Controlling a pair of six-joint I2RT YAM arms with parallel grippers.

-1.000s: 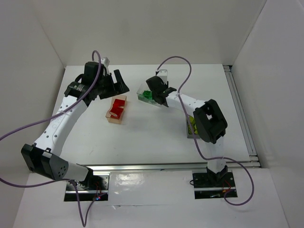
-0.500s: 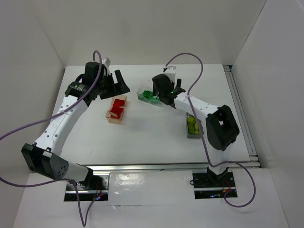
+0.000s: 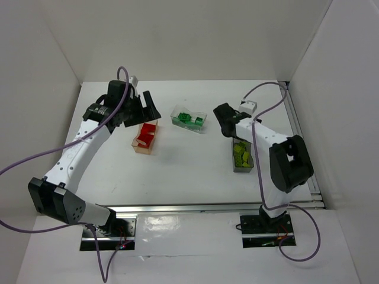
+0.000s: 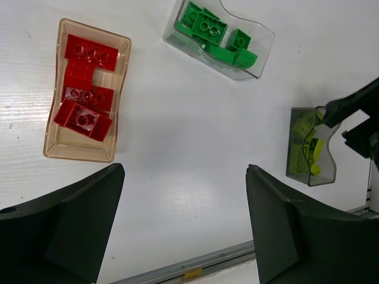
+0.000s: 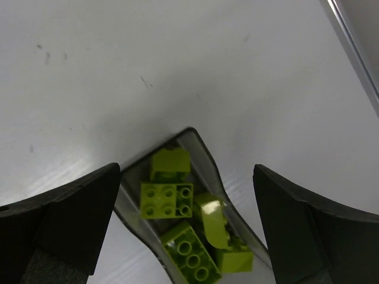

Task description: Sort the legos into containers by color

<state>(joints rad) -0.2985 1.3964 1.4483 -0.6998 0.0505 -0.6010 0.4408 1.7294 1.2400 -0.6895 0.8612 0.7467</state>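
Red legos (image 4: 83,118) lie in the tan container (image 4: 83,158) (image 3: 142,149). In the clear container (image 4: 260,46) (image 3: 202,126) sit green legos (image 4: 207,26). Yellow-green legos (image 5: 167,200) fill the dark grey container (image 5: 204,151) (image 3: 241,168). My left gripper (image 4: 185,171) (image 3: 145,109) hangs open and empty high over the table, just behind the tan container. Open and empty too, my right gripper (image 5: 186,170) (image 3: 227,125) hovers over the far end of the grey container, between it and the clear one.
A metal rail (image 3: 302,142) runs along the table's right edge and another (image 3: 201,207) along the near edge. White walls enclose the back and both sides. Purple cables (image 3: 222,73) loop above both arms.
My right gripper has swung right from above the clear container to the far end of the grey one, and its jaws have opened wide. The left arm has stayed nearly still.
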